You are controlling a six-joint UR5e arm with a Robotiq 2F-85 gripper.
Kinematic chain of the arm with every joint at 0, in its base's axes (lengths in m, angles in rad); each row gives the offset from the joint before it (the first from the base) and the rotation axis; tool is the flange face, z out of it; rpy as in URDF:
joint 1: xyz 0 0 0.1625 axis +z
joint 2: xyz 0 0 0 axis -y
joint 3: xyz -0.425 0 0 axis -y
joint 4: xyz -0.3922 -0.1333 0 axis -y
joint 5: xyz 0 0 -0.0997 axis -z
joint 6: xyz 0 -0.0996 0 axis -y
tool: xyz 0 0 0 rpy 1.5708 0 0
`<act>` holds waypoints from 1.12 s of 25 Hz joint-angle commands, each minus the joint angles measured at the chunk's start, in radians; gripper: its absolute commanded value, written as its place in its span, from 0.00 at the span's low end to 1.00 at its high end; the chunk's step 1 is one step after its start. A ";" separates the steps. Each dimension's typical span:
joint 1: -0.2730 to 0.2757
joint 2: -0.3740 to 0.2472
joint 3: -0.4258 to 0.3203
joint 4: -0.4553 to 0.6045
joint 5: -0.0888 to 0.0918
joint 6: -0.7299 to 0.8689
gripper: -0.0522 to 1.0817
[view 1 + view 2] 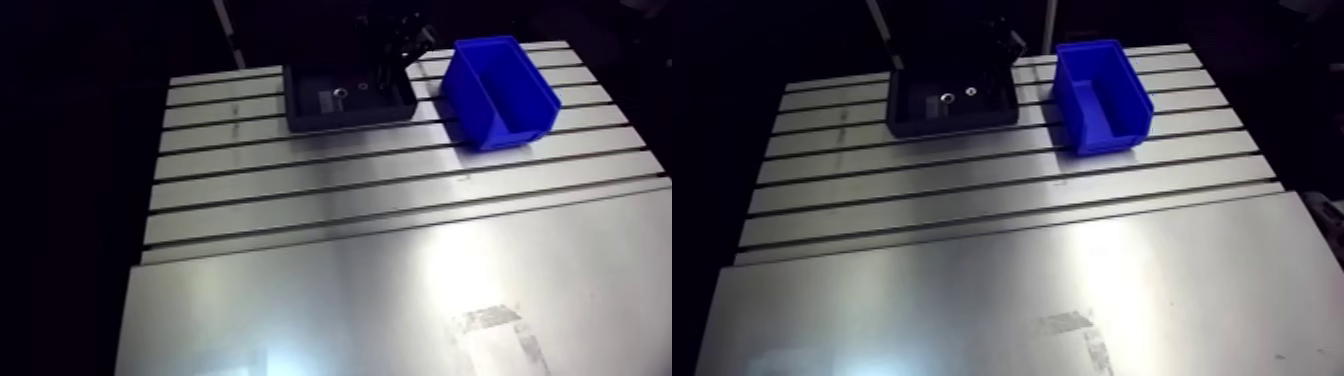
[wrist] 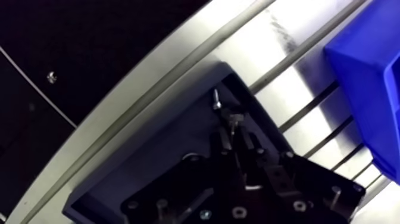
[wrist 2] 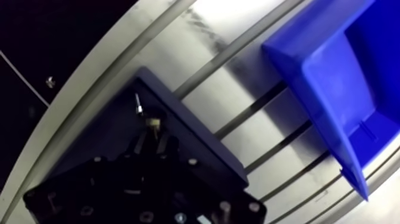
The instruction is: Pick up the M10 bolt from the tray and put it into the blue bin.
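You're mid-grasp: the pincer (image 2: pixel 236 130) sits in the tray (image 2: pixel 161 152) by the far edge of the counter (image 1: pixel 380 260), at the M10 bolt (image 3: pixel 153 123), clamped or not I cannot tell; confirm, then lift toward the blue bin (image 1: pixel 500 90).

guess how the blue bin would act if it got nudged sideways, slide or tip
The blue bin looks like moulded plastic and what shows of its inside is empty, so probably light for its size. It sits flat on the slotted table, so a low nudge would likely slide it. Its broad base makes tipping seem unlikely.
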 commanded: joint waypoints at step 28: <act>0.017 -0.379 0.057 0.196 0.024 -0.293 0.97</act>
